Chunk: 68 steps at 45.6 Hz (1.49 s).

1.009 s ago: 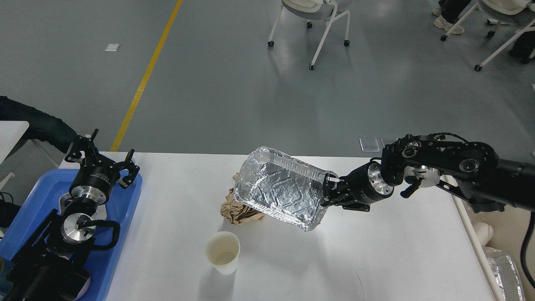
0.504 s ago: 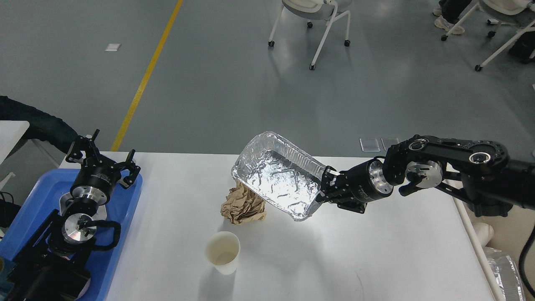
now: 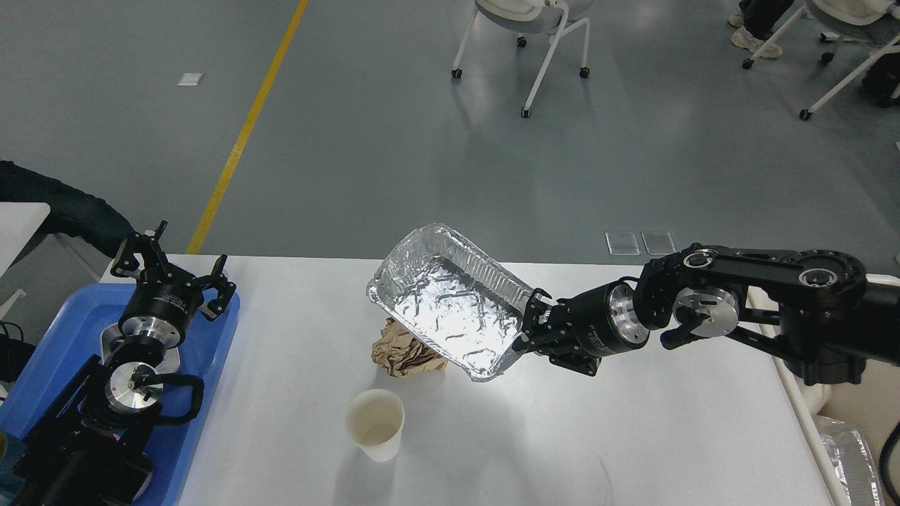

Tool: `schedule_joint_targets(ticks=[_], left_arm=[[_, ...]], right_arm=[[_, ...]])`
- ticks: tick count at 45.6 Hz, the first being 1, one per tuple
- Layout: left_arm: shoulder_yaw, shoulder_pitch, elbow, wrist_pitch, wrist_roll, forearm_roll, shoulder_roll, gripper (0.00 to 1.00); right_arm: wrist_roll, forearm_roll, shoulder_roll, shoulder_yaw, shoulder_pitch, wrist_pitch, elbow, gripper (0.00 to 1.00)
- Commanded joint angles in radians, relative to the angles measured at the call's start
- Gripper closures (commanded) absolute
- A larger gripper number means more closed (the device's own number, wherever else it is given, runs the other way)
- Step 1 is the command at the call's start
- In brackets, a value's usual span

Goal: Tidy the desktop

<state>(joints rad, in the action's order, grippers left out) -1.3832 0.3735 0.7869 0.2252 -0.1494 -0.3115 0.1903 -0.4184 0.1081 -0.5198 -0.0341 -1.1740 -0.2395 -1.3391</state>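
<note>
head view: the tabletop [image 3: 668,436] fills the lower frame. blue tray [image 3: 49,351] hangs off its left edge, left gripper [image 3: 176,270] over it, jaws spread, empty. right gripper [image 3: 529,332] has its jaws clamped on the foil pan [image 3: 450,309], which has swung left and tipped further, now above the crumpled paper [image 3: 404,351]. paper cup [image 3: 375,424] sits near the front edge. guessing the pan's headed off the table.

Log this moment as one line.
right gripper: shut on foil tray, lifted, tilted | left gripper: open, empty | on desktop: crumpled paper, paper cup
</note>
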Motion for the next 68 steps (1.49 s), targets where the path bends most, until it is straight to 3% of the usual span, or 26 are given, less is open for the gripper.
schedule_joint_targets(ticks=[1, 9, 20, 29, 36, 50, 59, 68], left_arm=[[0.108, 0.022, 0.000, -0.041, -0.004, -0.006, 0.041, 0.03], [0.378, 0.099, 0.005, -0.153, -0.044, -0.008, 0.161, 0.03], [0.887, 0.258, 0.092, -0.159, -0.064, -0.014, 0.380, 0.03], [1.116, 0.367, 0.175, -0.168, -0.064, -0.037, 0.541, 0.03], [1.211, 0.429, 0.288, -0.181, -0.064, -0.181, 0.670, 0.03], [1.293, 0.421, 0.598, -0.196, -0.056, -0.630, 1.029, 0.03], [1.284, 0.410, 0.733, -0.210, -0.052, -0.676, 1.239, 0.03], [1.293, 0.398, 0.798, -0.224, -0.052, -0.676, 1.321, 0.03]], right_arm=[[0.001, 0.002, -0.002, -0.001, 0.005, 0.011, -0.002, 1.00], [0.001, 0.004, 0.004, -0.001, 0.008, 0.022, 0.002, 1.00], [0.001, 0.012, 0.004, -0.003, 0.011, 0.034, 0.002, 1.00], [0.003, 0.016, 0.004, -0.001, 0.010, 0.045, 0.000, 1.00], [0.003, 0.019, 0.003, -0.003, 0.010, 0.045, -0.002, 1.00], [0.003, 0.019, 0.012, -0.004, -0.001, 0.048, -0.002, 1.00], [0.003, 0.021, 0.014, -0.006, 0.004, 0.052, -0.002, 1.00], [0.003, 0.022, 0.014, -0.006, -0.006, 0.058, -0.002, 1.00]])
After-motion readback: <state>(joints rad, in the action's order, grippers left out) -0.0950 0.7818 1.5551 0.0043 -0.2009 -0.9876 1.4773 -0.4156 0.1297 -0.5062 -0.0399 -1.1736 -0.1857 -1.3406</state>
